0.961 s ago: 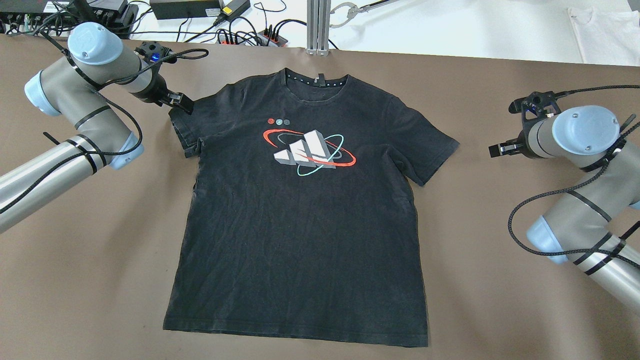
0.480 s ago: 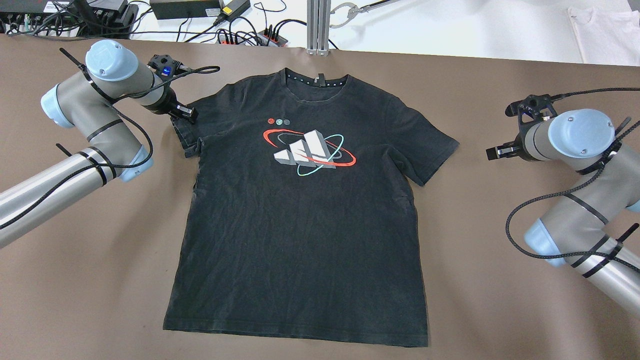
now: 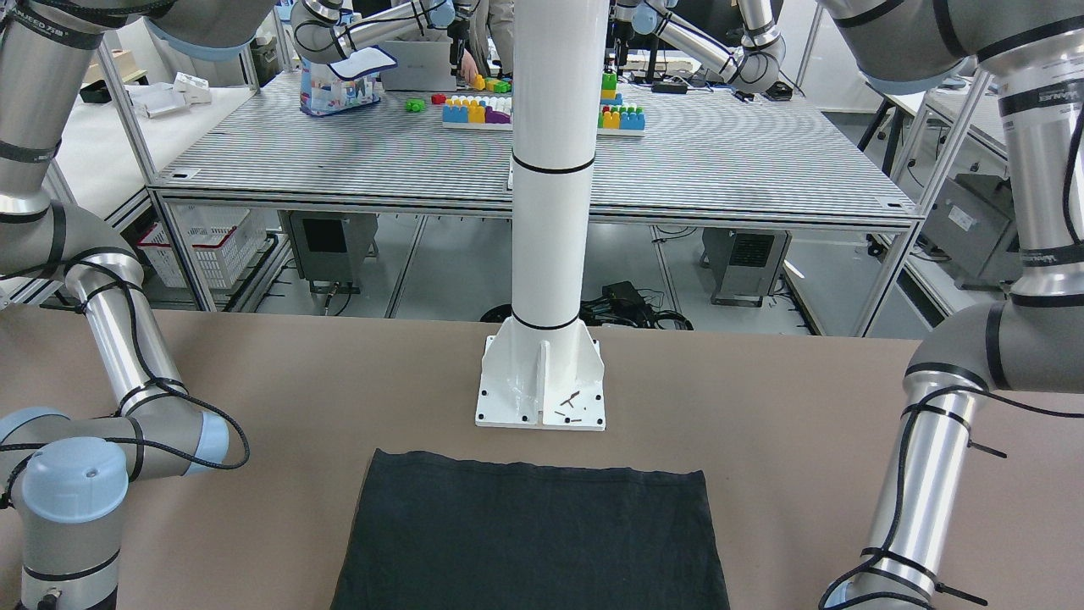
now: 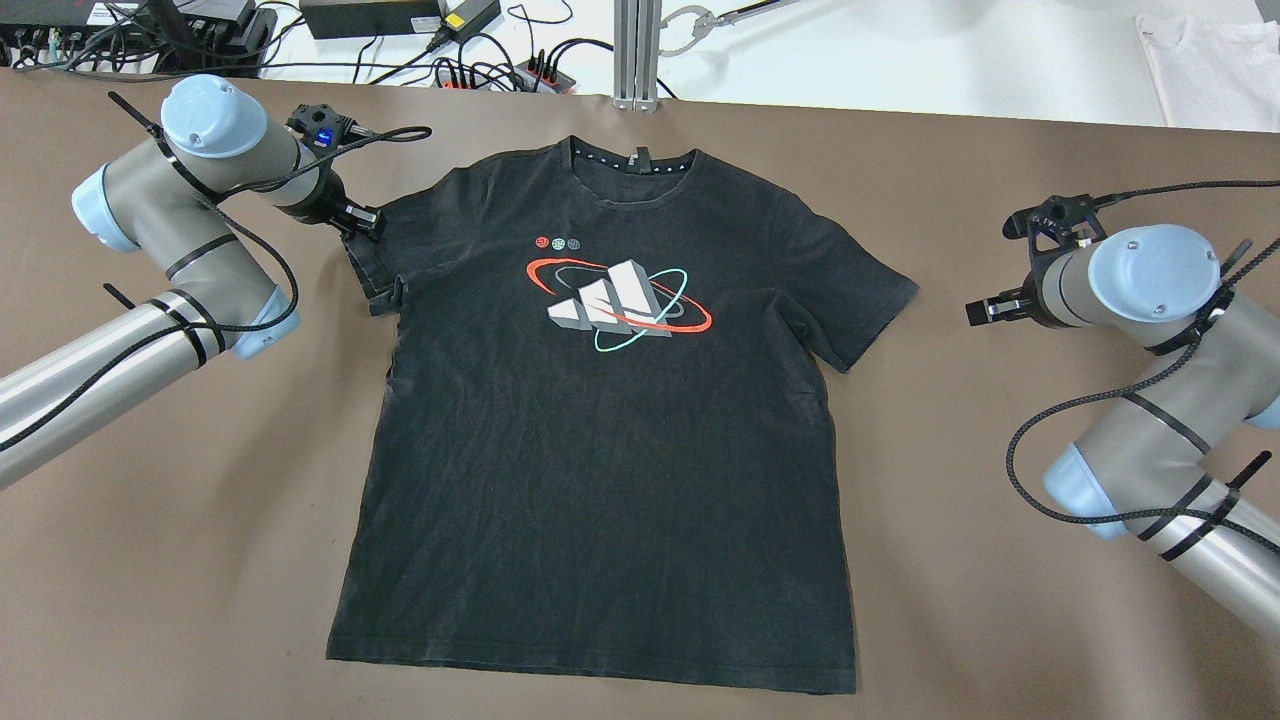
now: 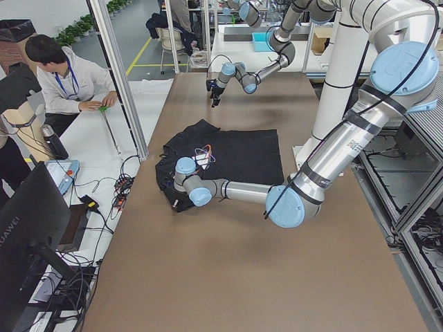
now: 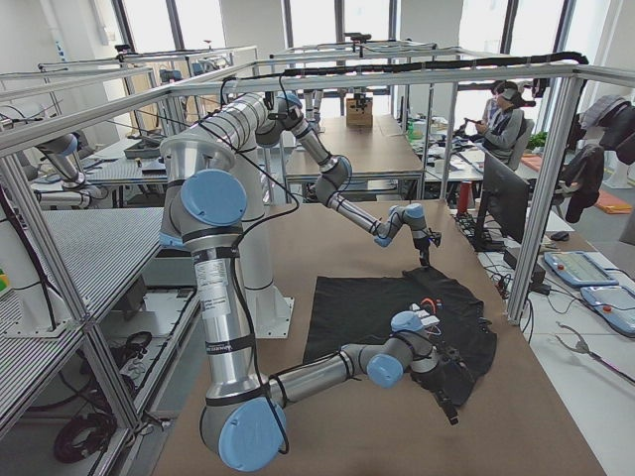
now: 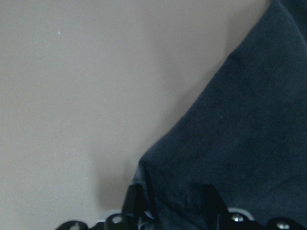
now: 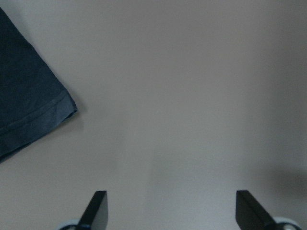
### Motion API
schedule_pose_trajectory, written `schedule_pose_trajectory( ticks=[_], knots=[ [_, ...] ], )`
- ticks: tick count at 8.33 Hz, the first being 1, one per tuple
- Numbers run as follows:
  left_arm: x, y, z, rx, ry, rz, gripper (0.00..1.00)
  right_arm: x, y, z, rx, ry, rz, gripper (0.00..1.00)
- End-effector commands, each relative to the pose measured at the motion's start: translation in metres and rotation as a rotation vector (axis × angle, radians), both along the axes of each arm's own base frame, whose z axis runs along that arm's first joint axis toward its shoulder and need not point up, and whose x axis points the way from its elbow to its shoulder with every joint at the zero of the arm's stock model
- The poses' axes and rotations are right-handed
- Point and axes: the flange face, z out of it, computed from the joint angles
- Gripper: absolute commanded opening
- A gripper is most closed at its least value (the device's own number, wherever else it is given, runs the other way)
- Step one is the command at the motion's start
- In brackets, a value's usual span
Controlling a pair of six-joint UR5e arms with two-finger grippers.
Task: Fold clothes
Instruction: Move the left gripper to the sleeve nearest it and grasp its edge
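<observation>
The clothes are a black T-shirt (image 4: 600,450) with a red, white and teal print, spread flat and face up on the brown table (image 4: 150,560). Only its plain hem part (image 3: 529,542) shows in the front-facing view. My left gripper (image 4: 365,222) sits at the edge of the sleeve on the overhead view's left. In the left wrist view its fingers (image 7: 136,206) are narrowed onto dark fabric (image 7: 240,134) bunched between them. My right gripper (image 4: 985,310) is open over bare table, a short way outside the other sleeve (image 8: 24,105), with nothing between its fingers (image 8: 98,208).
A white pole's base plate (image 3: 542,394) is bolted to the table just behind the shirt's hem. Cables and power strips (image 4: 480,70) line the far edge, and a white garment (image 4: 1210,60) lies at the far right. A seated person (image 5: 69,83) is beyond the table's far side.
My left gripper has shifted a little along the sleeve edge, first inward onto the shirt, then slightly back. My right gripper has crept leftward toward the other sleeve. The shirt lies as before.
</observation>
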Motion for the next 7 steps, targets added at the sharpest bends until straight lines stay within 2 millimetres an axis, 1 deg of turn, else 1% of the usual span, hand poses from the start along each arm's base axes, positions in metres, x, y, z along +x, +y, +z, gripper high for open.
schedule_pose_trajectory(
  ticks=[1,2,3,4,5,6,7],
  knots=[
    [-0.0156,-0.007,0.0018,0.005,-0.003,-0.017,0.53,-0.001,0.0007,0.0004,0.0,0.0,-0.002,0.94],
    [-0.0149,-0.0062,0.0031,0.004,-0.005,-0.016,0.47,-0.0016,0.0015,0.0011,0.0,0.0,-0.003,0.94],
    [-0.0152,-0.006,0.0043,0.005,-0.007,-0.016,0.37,-0.0016,0.0015,0.0013,-0.001,0.001,-0.003,0.94],
    [-0.0141,-0.0056,0.0052,0.004,-0.009,-0.016,0.31,-0.0013,0.0019,0.0023,-0.002,0.003,-0.004,0.94],
    [-0.0131,-0.0027,0.0113,-0.002,-0.013,-0.013,0.3,-0.0013,0.0019,0.0021,-0.001,0.002,-0.004,0.94],
    [-0.0131,-0.0026,0.0106,-0.001,-0.012,-0.013,0.22,-0.0013,0.0019,0.0021,-0.001,0.002,-0.004,0.94],
    [-0.0131,-0.0026,0.0106,-0.001,-0.012,-0.013,0.02,-0.0022,0.0023,0.0023,-0.002,0.003,-0.006,0.94]
  ],
)
